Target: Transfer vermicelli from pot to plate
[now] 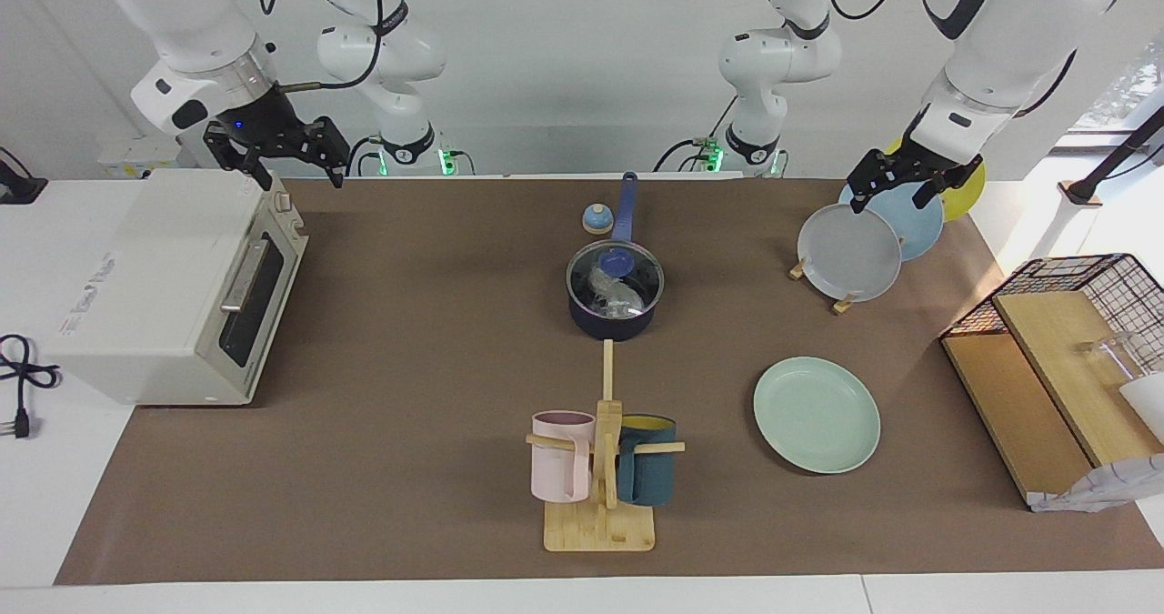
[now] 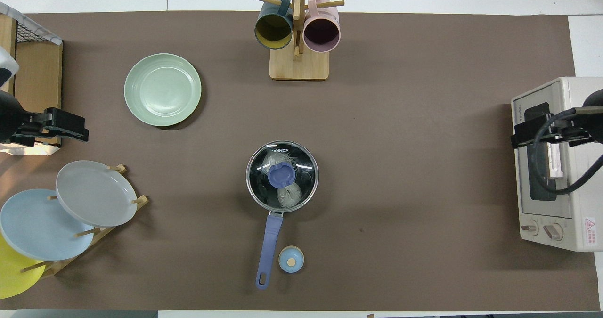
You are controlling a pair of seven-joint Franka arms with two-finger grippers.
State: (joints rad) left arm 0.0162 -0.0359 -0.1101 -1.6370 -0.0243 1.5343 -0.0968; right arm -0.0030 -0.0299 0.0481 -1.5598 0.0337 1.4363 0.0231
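The vermicelli (image 2: 281,179) is sitting in the lidded pot (image 1: 611,316) mid-table — between both grippers. The right gripper (image 1: 276,152), spread wide and empty, is hovering over the toaster oven (image 1: 173,277); the left gripper (image 1: 905,180), likewise wide, is waiting over the plate rack (image 1: 841,303), nearer the plate (image 1: 816,414).

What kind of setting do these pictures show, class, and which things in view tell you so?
Most likely a robotics lab staged as a kitchen counter. A toaster oven, a lidded pot and a rack of plates sit on a brown mat, with robot arms mounted along one edge of the table.
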